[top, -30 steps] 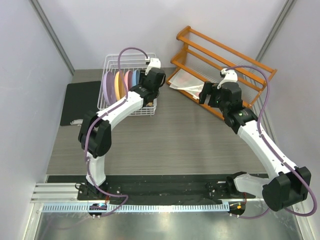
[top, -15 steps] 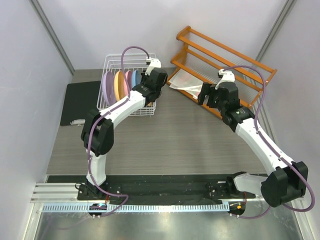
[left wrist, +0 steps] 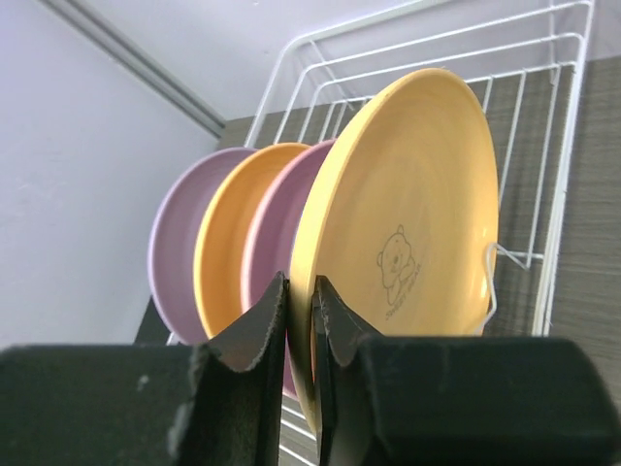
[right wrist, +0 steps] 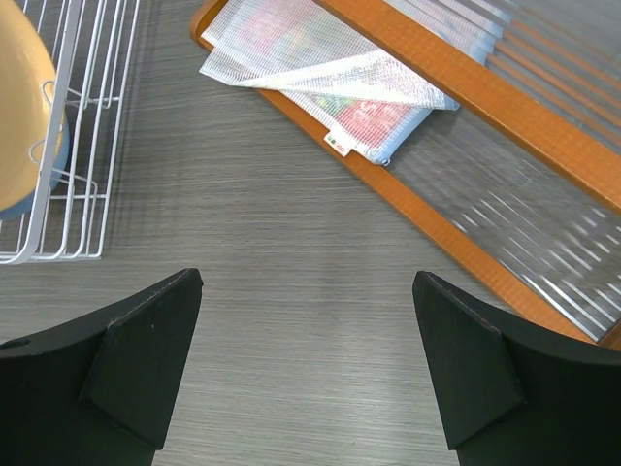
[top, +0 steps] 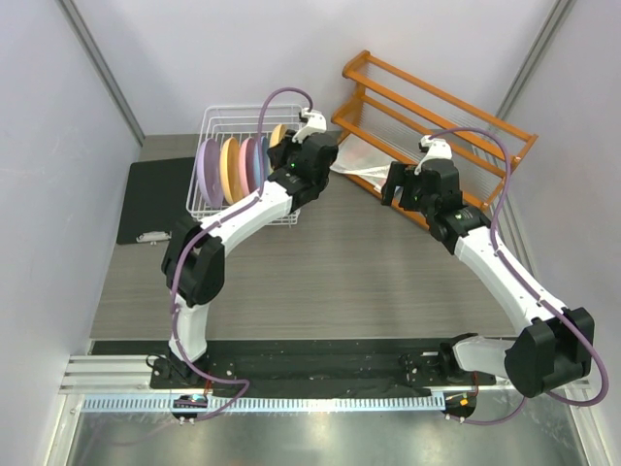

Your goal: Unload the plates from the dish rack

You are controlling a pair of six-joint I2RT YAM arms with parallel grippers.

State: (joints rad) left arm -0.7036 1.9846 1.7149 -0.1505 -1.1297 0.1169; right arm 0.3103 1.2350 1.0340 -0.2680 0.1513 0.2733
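The white wire dish rack (top: 218, 121) stands at the back left; it also shows in the left wrist view (left wrist: 543, 194) and the right wrist view (right wrist: 87, 116). Upright in it are a lilac plate (top: 207, 170), a yellow plate (top: 230, 167), a pink plate (top: 249, 160) and a light blue plate (top: 264, 157). My left gripper (top: 289, 146) (left wrist: 299, 282) is shut on the rim of the orange plate (top: 278, 134) (left wrist: 417, 194), held upright at the rack's right end. My right gripper (top: 395, 184) (right wrist: 309, 282) is open and empty over the table, right of the rack.
An orange wooden slatted shelf rack (top: 437, 107) lies at the back right, with a mesh pouch (top: 357, 160) (right wrist: 330, 78) against its near edge. A black mat (top: 155, 194) lies left of the dish rack. Grey walls close in both sides.
My left gripper has risen and shifted right, lifting the orange plate partway out of the rack. My right gripper has barely moved.
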